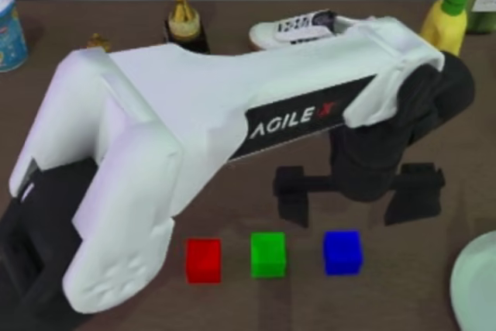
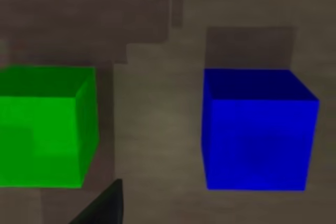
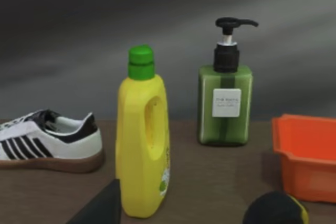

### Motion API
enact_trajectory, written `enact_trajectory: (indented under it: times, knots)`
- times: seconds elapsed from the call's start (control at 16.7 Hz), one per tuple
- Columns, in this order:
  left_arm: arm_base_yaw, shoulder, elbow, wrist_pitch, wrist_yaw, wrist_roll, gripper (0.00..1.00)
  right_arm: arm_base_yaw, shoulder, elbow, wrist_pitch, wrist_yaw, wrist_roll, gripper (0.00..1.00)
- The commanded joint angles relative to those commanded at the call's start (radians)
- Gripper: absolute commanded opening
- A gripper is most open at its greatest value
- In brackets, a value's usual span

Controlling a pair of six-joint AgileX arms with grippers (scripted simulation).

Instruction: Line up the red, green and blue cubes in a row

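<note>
Three cubes sit in a row on the brown table [image 1: 232, 215] in front of you: the red cube [image 1: 203, 260], the green cube [image 1: 268, 254] and the blue cube [image 1: 342, 252], each apart from its neighbour with bare table between them.

Your left arm reaches across the top view, and its left gripper [image 1: 359, 194] hangs just behind the row with its two black fingers [image 1: 292, 194] spread wide and nothing between them. Relative to those fingers, the blue cube lies just in front of the gap, roughly midway between the fingers; the green cube lies in front of and just outside the finger on the top view's left; the red cube is farther out on that same side. No finger touches a cube. The left wrist view looks down on the green and blue cubes side by side — both resting flat on the table.

Your right gripper does not appear in the top view. Its wrist view shows only a dark finger tip at the frame edge, so you cannot tell how its fingers stand. That camera faces a yellow bottle [image 3: 143, 140], a green pump dispenser [image 3: 225, 103], a white striped shoe [image 3: 50, 141] and an orange bin [image 3: 307, 156].
</note>
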Motion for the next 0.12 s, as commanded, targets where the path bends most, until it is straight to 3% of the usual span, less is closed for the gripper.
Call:
enact_trajectory:
  times: [0.12]
  knots:
    - [0.003, -0.009, 0.015, -0.018, -0.001, 0.0, 1.0, 0.0, 0.0, 0.0, 0.0, 0.0, 0.0, 1.0]
